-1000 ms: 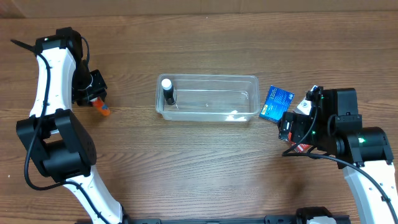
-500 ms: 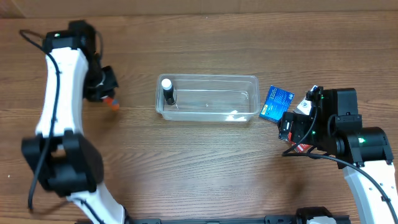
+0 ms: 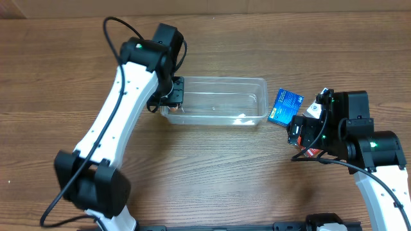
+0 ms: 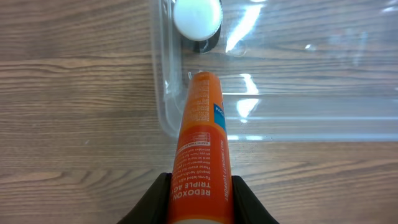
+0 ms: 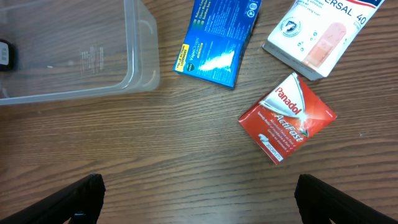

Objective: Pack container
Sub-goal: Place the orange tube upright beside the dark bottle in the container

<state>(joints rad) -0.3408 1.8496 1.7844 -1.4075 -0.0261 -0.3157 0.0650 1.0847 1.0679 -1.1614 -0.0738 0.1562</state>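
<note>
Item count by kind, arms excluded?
clear container: 1
white-capped bottle: 1
orange tube: 1
Boxes: 3, namely blue box, red box, white box
Total: 6

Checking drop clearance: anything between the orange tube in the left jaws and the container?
Nothing below: the orange tube's tip is over the container's left end. A white-capped bottle stands just ahead of the tip.

white arm links [image 3: 122,109] with black joints [image 3: 93,186], cables [image 3: 109,21], fingers [image 4: 151,200].
</note>
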